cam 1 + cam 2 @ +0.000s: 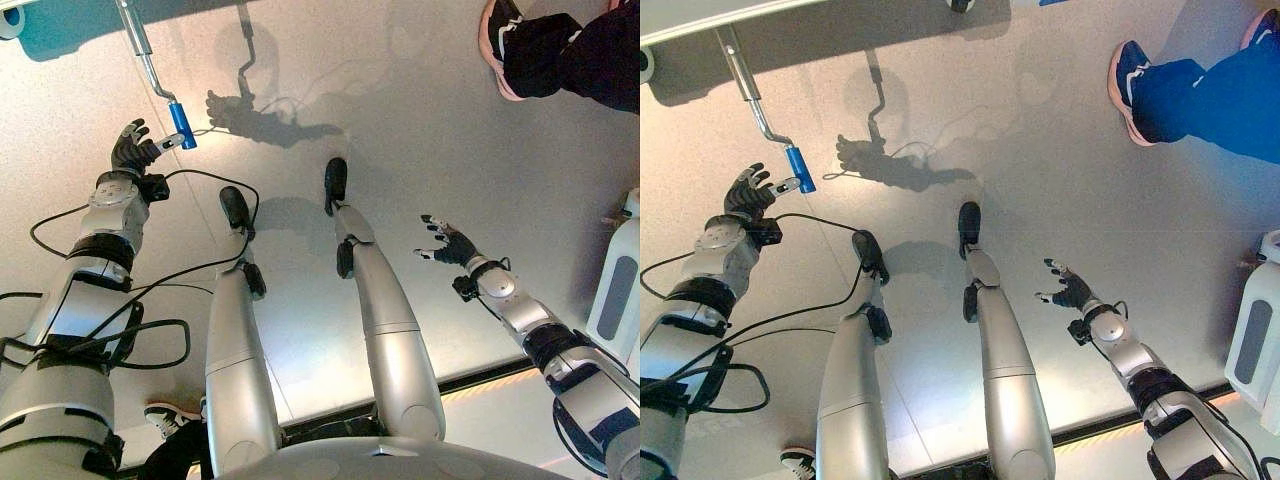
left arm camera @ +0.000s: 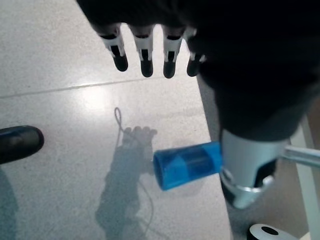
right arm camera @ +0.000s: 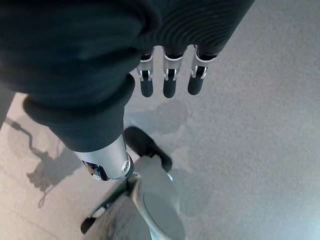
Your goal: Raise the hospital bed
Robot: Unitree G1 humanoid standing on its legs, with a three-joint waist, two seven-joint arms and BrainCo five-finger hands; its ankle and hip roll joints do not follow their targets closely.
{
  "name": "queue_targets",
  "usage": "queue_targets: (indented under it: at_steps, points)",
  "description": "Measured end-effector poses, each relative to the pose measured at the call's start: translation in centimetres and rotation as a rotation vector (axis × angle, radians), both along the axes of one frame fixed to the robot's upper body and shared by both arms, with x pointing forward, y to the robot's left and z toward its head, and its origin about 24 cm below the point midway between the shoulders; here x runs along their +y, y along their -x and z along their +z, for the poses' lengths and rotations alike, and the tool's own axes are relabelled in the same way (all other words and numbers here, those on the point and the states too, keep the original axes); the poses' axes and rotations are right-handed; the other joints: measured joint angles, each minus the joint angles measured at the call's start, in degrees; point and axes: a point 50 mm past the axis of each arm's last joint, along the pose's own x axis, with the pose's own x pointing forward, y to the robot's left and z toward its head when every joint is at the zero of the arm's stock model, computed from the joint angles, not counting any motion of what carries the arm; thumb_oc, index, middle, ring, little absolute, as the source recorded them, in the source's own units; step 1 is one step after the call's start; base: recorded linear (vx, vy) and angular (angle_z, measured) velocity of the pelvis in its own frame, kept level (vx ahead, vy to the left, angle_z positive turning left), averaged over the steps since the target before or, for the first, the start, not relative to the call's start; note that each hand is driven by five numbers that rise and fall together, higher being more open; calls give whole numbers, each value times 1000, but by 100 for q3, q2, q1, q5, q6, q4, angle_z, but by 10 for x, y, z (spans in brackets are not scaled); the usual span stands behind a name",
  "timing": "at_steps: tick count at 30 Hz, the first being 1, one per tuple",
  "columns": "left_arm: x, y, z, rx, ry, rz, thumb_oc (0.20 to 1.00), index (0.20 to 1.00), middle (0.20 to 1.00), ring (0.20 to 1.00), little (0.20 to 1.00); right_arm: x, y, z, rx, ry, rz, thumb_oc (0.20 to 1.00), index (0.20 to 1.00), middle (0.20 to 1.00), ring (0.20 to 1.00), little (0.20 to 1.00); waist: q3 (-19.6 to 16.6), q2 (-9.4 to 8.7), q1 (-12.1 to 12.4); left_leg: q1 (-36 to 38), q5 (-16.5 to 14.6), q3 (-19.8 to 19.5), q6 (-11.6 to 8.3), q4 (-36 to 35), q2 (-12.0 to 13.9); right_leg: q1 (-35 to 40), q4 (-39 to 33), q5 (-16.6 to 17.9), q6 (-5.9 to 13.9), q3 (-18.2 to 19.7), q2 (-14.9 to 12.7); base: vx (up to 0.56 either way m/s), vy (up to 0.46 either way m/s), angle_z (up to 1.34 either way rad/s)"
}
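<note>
Crank handle: a blue grip (image 1: 181, 124) is sitting at the low end of a bent silver crank rod (image 1: 140, 45), which is coming down from the bed frame edge at the top of the left eye view.
Bed frame: a pale edge (image 1: 700, 22) is running along the top left of the right eye view, with the rod hanging out from beneath it over the floor.
Left hand: the left hand (image 1: 131, 148) is reaching up beside the blue grip, with its thumb lying just beside the grip's lower end; in the left wrist view the fingers (image 2: 145, 54) are staying straight in a row, apart from the grip (image 2: 187, 164), and the thumb (image 2: 250, 170) is sitting against the grip's far end, so the hand is spread and not wrapping the grip.
Contact: whether the thumb is actually touching the grip is hard to tell.
Right hand: the right hand (image 1: 448, 243) is hanging over the floor, well apart from the crank, with its fingers spread and relaxed, holding nothing.
Floor: a pale speckled floor (image 1: 420, 130) is lying beneath everything.
Person: a person's leg in dark trousers (image 1: 580, 60) with a pink-soled shoe (image 1: 497, 45) is standing at the top right, well apart from the crank.
White unit: a white appliance (image 1: 618, 290) is standing at the right edge.
</note>
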Motion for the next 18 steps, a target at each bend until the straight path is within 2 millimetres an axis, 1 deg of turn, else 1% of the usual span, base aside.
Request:
queue_targets:
  at_steps: [5, 12, 14, 15, 18]
  points:
    - [-4, -4, 9, -11, -23, -23, 1000, 1000, 1000, 1000, 1000, 0, 0, -1, 7, 2, -1, 1000, 1000, 1000, 1000, 1000, -1, -3, -15, -1, 2, -9, 3, -1, -1, -1, 14, -14, 22, -5, -2, 0, 0, 0]
    - [-18, -14, 30, -52, -70, -78, 1000, 1000, 1000, 1000, 1000, 1, 1, -2, 14, 7, 5, 1000, 1000, 1000, 1000, 1000, -3, -6, -53, -31, 2, -15, 3, 7, -1, -21, 15, -10, 15, -12, -4, 0, 0, 0]
    - [-21, -16, 36, -62, -81, -86, 1000, 1000, 1000, 1000, 1000, 3, 1, -3, 21, 12, 18, 1000, 1000, 1000, 1000, 1000, -4, -6, -103, -67, 2, -28, 4, 40, -1, -33, 15, -2, 3, -24, -5, 0, 0, 0]
    - [-21, -16, 39, -69, -84, -88, 1000, 1000, 1000, 1000, 1000, 5, 2, -4, 24, 14, 27, 1000, 1000, 1000, 1000, 1000, -4, -7, -165, -80, 2, -37, 4, 51, -2, -33, 15, -3, 5, -39, -12, 0, 0, 0]
    - [-26, -19, 46, -81, -97, -102, 1000, 1000, 1000, 1000, 1000, 6, 3, -7, 39, 18, 41, 1000, 1000, 1000, 1000, 1000, -5, -10, -184, -81, 2, -44, 4, 63, 1, -33, 26, -1, 3, -39, -8, 0, 0, 0]
